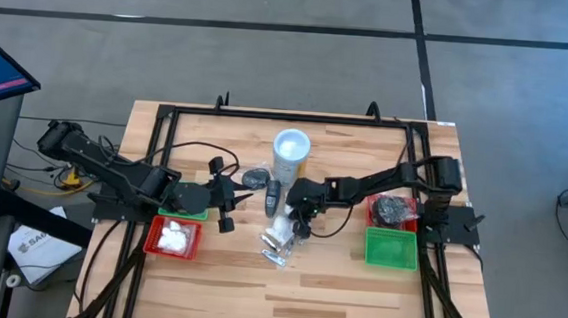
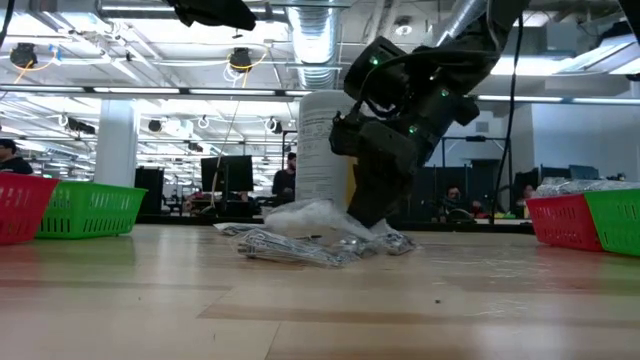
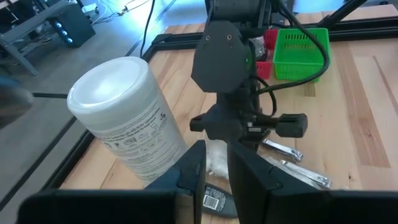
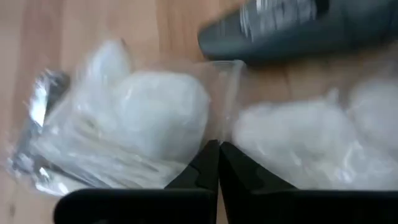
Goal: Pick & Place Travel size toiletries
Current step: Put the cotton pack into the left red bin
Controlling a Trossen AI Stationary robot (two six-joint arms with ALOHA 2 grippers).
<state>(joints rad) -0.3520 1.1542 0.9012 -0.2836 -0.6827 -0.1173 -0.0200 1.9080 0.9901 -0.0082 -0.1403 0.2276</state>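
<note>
The right gripper (image 1: 298, 223) is down at the middle of the light wooden table (image 1: 345, 284), its two dark fingers (image 4: 205, 165) pressed together with no gap, pinching the edge of a clear plastic packet of white cotton-like stuff (image 4: 149, 118) that lies in the small heap of travel toiletries. A second clear packet of white fluff (image 4: 311, 140) lies just beside it, and a dark oblong tube with a barcode label (image 4: 292, 25) lies just behind; its print cannot be read. Thin silvery metal pieces (image 2: 290, 248) lie at the heap's near edge. The tall white cylindrical canister (image 3: 127, 127) stands upright just behind the heap, its label covered in fine print too small to read. The left gripper (image 1: 226, 212) hangs near the green square tray (image 1: 186, 200), fingers slightly apart, holding nothing.
</note>
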